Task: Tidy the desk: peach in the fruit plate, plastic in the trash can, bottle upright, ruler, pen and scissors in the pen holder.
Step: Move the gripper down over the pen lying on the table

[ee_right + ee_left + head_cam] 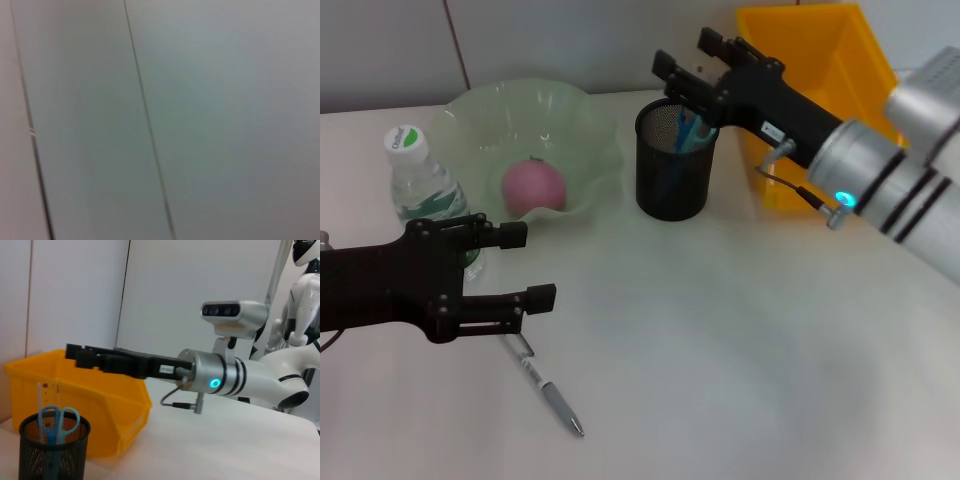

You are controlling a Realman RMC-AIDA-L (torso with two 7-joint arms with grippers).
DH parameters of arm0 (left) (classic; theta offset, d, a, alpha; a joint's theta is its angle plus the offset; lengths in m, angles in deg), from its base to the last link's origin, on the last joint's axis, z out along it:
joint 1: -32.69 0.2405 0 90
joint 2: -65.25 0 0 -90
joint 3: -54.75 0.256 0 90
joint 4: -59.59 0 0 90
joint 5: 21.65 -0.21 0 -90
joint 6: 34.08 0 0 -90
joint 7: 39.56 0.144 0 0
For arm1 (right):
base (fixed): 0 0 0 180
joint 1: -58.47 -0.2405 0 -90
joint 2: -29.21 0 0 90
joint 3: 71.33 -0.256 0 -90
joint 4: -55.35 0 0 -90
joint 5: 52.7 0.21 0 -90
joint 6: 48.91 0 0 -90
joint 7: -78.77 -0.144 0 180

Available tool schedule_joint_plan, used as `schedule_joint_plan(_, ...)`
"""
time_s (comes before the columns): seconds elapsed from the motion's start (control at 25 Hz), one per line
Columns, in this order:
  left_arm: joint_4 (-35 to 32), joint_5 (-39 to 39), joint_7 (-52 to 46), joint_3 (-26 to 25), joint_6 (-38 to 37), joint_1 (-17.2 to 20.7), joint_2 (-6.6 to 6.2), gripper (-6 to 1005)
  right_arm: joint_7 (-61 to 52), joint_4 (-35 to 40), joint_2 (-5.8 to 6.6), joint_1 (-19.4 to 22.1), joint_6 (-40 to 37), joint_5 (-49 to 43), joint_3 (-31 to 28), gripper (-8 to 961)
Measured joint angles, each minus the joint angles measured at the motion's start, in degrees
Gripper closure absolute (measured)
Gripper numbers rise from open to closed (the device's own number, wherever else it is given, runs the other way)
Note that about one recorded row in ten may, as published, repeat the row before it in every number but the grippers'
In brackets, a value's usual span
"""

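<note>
Nearly there: peach (532, 187) in the fruit plate (582, 113), bottle (423, 186) upright beside it, scissors (59, 421) and ruler (43, 398) in the pen holder (673, 165), right pincer (682, 68) spread above it, and only the pen (544, 385) left on the tabletop (740, 360) under the spread left pincer (533, 266).

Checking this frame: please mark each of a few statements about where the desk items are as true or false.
1. The peach lies in the green fruit plate. True.
2. The pen is in the pen holder. False: it lies on the desk below the left hand.
3. The bottle stands upright beside the plate. True.
4. The scissors lie flat on the desk. False: they stand in the pen holder.
5. The right hand is above the pen holder. True.
</note>
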Motion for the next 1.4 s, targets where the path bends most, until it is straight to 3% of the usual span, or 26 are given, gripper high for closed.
schedule_joint_plan(0.12, 0.15, 0.21, 0.13, 0.01, -0.15, -0.01, 0.03, 185, -9.48, 6.89, 0.42, 4.29, -2.50, -3.71, 2.99, 181)
schedule_joint_plan(0.16, 0.15, 0.22, 0.15, 0.01, -0.22, -0.03, 0.03, 185, -16.92, 14.68, 0.64, 8.74, -5.24, -8.26, 4.54, 182)
schedule_joint_plan(0.2, 0.15, 0.22, 0.15, 0.01, -0.22, -0.03, 0.03, 185, -16.92, 14.68, 0.64, 8.74, -5.24, -8.26, 4.54, 183)
schedule_joint_plan(0.24, 0.29, 0.22, 0.15, 0.01, -0.28, -0.13, 0.03, 185, -23.26, 22.75, 0.77, 13.43, -9.04, -13.83, 4.64, 184)
schedule_joint_plan(0.28, 0.29, 0.22, 0.15, 0.01, -0.28, -0.13, 0.03, 185, -23.26, 22.75, 0.77, 13.43, -9.04, -13.83, 4.64, 184)
schedule_joint_plan(0.44, 0.96, 0.21, 0.19, 0.07, -0.02, -0.31, 0.09, 184, -34.97, 39.15, 1.43, 21.64, -18.51, -27.04, 1.88, 184)
schedule_joint_plan(0.52, 1.17, 0.22, 0.28, 0.15, 0.01, -0.41, 0.11, 184, -36.63, 41.02, 1.60, 22.15, -20.24, -29.89, 0.33, 184)
schedule_joint_plan(0.56, 1.79, 0.22, 0.64, 0.40, 0.01, -0.61, 0.11, 184, -39.59, 43.56, 1.96, 22.38, -24.65, -37.38, -4.43, 185)
schedule_joint_plan(0.6, 1.79, 0.22, 0.64, 0.40, 0.01, -0.61, 0.11, 184, -39.59, 43.56, 1.96, 22.38, -24.65, -37.38, -4.43, 185)
schedule_joint_plan(0.64, 1.96, 0.21, 0.72, 0.45, 0.03, -0.64, 0.11, 184, -41.51, 44.51, 2.54, 21.93, -28.74, -44.01, -8.48, 185)
schedule_joint_plan(0.68, 2.06, 0.21, 0.73, 0.46, 0.07, -0.65, 0.12, 184, -41.51, 44.51, 2.54, 21.93, -28.74, -44.01, -8.48, 185)
schedule_joint_plan(0.84, 2.36, 0.20, 0.09, 0.29, 0.16, -0.66, 0.12, 184, -43.83, 46.11, 3.90, 20.99, -35.87, -56.50, -17.55, 185)
schedule_joint_plan(1.04, 3.40, -0.11, -1.86, 0.39, 0.29, -0.87, 0.06, 185, -43.72, 48.38, 4.17, 21.00, -38.21, -61.95, -21.56, 184)
schedule_joint_plan(1.4, 3.60, 0.01, -4.30, 0.43, 0.07, -1.92, 0.03, 185, -43.80, 49.71, 4.31, 19.55, -38.70, -64.44, -20.95, 185)
